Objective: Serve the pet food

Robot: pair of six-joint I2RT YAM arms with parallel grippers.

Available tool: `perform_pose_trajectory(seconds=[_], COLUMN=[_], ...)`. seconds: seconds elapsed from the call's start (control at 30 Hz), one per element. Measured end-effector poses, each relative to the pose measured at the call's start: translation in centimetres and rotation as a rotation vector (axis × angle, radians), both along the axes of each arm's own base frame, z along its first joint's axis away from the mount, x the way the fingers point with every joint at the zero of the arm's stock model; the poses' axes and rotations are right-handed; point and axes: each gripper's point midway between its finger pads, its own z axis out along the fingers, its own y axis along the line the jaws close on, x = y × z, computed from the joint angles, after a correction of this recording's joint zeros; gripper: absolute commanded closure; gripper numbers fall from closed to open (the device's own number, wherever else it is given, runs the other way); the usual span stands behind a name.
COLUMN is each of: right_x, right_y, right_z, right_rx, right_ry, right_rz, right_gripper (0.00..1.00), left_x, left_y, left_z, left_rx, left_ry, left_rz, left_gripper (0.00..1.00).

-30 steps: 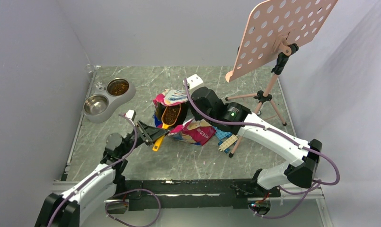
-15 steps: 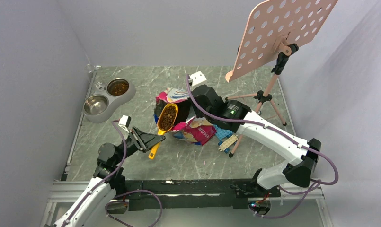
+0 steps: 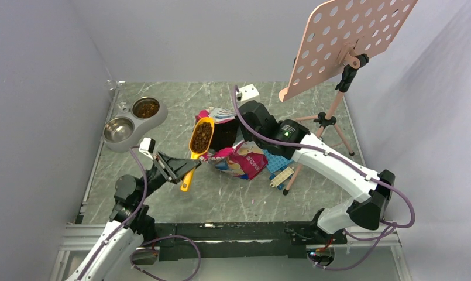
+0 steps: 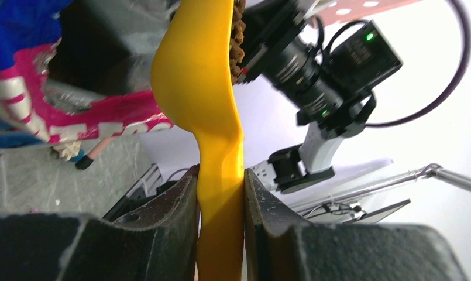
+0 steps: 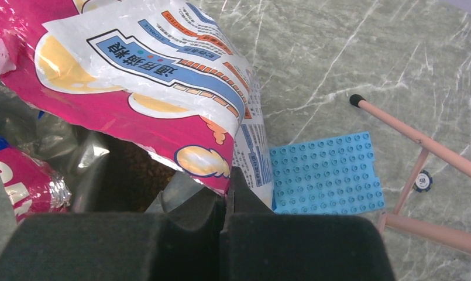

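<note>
My left gripper (image 3: 183,167) is shut on the handle of the orange-yellow scoop (image 3: 196,146), which is heaped with dark-brown pet food (image 3: 201,134) and held above the table beside the pouch mouth. In the left wrist view the scoop (image 4: 206,99) stands between my fingers (image 4: 174,199), kibble (image 4: 239,35) at its rim. My right gripper (image 3: 236,126) is shut on the rim of the pink pouch (image 3: 241,161), holding its mouth open; the pouch (image 5: 151,88) shows in the right wrist view with dark kibble (image 5: 133,187) inside.
Twin steel bowls in a grey stand (image 3: 130,122) sit at far left; the far bowl holds kibble, the near one looks bare. A pink perforated stand on a tripod (image 3: 338,52) is at right. Blue studded plates (image 5: 326,172) lie by the pouch.
My left arm has pulled back and lifted the loaded scoop up out of the pouch, shifting it left. The right gripper has kept hold of the pouch, nudging slightly away.
</note>
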Motion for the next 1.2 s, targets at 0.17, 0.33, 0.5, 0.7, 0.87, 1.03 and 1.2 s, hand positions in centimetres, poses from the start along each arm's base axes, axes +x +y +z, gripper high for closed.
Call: perform_pose_trajectory(seconds=[0.17, 0.33, 0.5, 0.7, 0.87, 1.03, 1.2], right_x=[-0.3, -0.5, -0.8, -1.0, -1.2, -1.5, -1.8], right_y=[-0.4, -0.4, -0.4, -0.5, -0.6, -0.8, -0.9], right_z=[-0.4, -0.5, -0.6, -0.6, -0.5, -0.5, -0.5], right_rx=[-0.005, -0.001, 0.012, 0.028, 0.032, 0.039, 0.048], right_ry=[-0.004, -0.005, 0.0, 0.001, 0.0, 0.003, 0.006], right_rz=[0.012, 0.02, 0.033, 0.032, 0.034, 0.04, 0.044], right_gripper=[1.0, 1.0, 1.0, 1.0, 1.0, 1.0, 1.0], left_x=[2.7, 7.2, 11.5, 16.3, 17.3, 17.2, 17.5], left_y=[0.3, 1.9, 4.6, 11.0, 15.6, 17.4, 19.9], left_z=[3.3, 7.0, 8.1, 5.8, 3.2, -1.9, -4.9], left_rx=[-0.035, -0.058, -0.088, -0.097, -0.106, -0.131, -0.167], left_ry=[0.023, 0.004, 0.017, 0.095, 0.141, 0.25, 0.343], left_rz=[0.065, 0.171, 0.274, 0.433, 0.553, 0.608, 0.686], left_gripper=[1.0, 1.0, 1.0, 1.0, 1.0, 1.0, 1.0])
